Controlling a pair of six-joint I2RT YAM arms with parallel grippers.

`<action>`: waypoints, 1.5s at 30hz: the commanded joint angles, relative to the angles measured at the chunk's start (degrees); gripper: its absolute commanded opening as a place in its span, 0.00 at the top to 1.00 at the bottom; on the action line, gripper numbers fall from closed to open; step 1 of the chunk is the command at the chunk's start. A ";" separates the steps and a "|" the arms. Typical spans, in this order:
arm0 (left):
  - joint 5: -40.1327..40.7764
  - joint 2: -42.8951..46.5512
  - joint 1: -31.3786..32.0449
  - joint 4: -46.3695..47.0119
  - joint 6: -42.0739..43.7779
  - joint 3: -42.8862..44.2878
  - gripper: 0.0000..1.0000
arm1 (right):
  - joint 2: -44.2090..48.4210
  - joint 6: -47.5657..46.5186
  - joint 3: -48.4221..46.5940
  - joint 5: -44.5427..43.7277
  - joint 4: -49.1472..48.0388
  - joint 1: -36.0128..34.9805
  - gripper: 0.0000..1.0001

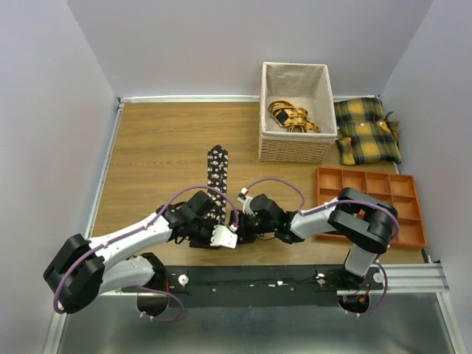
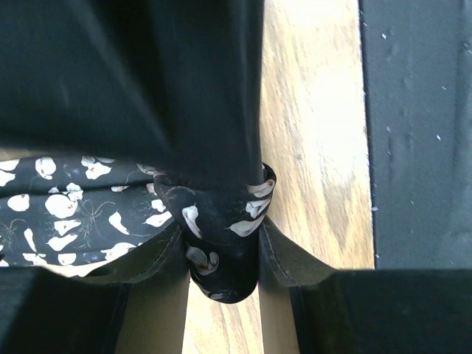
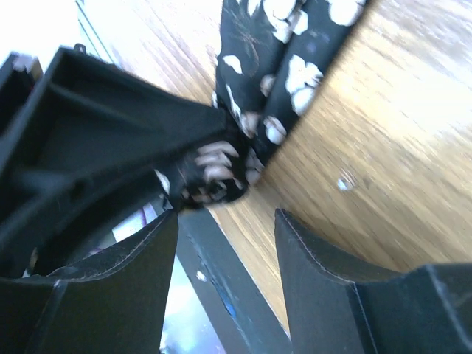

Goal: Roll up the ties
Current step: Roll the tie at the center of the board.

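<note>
Tie (image 1: 217, 171) stretched along table (image 1: 147, 147), its near end coiled by near edge, left gripper (image 2: 221, 254) clamped on coil, right gripper (image 3: 226, 236) jaws apart, empty.

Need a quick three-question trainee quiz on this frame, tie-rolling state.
1. True or false: the right hand grips the tie.
2. What clamps the tie's rolled end? A) left hand B) right hand C) nothing
3. Fill in: the tray is ___ in colour.
Key: 1 false, its jaws stand open with nothing between them; 2 A; 3 orange.
</note>
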State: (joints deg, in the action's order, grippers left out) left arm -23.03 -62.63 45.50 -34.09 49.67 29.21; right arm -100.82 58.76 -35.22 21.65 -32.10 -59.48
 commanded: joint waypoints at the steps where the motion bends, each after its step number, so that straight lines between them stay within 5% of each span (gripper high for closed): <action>1: -2.45 -1.96 -0.14 -8.97 2.87 0.14 1.00 | 4.03 -6.98 9.88 -8.79 -0.75 0.16 0.38; 7: -6.94 -7.24 -1.64 -12.58 6.49 3.31 1.00 | 14.49 -31.53 14.39 -27.43 -5.33 -9.13 0.37; 10: -8.60 -8.82 -3.65 -13.64 7.90 4.62 1.00 | 14.08 -45.78 19.82 -35.17 -21.55 -15.28 0.37; 14: -10.63 -11.54 -7.08 -15.74 10.00 6.64 1.00 | 4.80 -58.12 29.32 -34.41 -58.24 -18.56 0.39; 15: -10.90 -12.77 -7.43 -15.92 10.44 7.26 1.00 | 2.31 -60.58 29.07 -34.22 -61.30 -19.00 0.41; 20: -10.02 -13.48 -7.70 -13.91 8.70 7.53 1.00 | -5.44 -53.62 23.89 -34.49 -64.06 -19.97 0.74; 26: -8.70 -13.48 -7.61 -14.08 7.55 7.35 1.00 | -7.55 -51.79 20.20 -38.53 -63.97 -21.72 0.79; 28: -9.66 -14.62 -7.61 -14.34 7.72 8.05 1.00 | -7.64 -56.45 19.32 -36.25 -63.97 -22.86 0.69; 30: -10.63 -16.46 -7.70 -15.65 9.03 9.28 1.00 | -7.55 -62.09 18.70 -35.97 -63.97 -23.57 0.46; 33: -11.95 -18.40 -7.70 -17.33 10.53 10.42 1.00 | -7.73 -63.94 19.14 -37.73 -63.97 -23.66 0.38; 45: -19.77 -24.02 -10.16 -22.52 17.39 14.73 1.00 | -14.14 -67.02 10.00 -42.48 -63.97 -23.66 0.30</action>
State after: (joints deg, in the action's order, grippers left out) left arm -39.42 -84.44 34.70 -53.67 64.38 43.29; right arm -111.50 -4.62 -20.99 -18.96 -78.74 -82.83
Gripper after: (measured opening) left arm 0.400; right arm 0.691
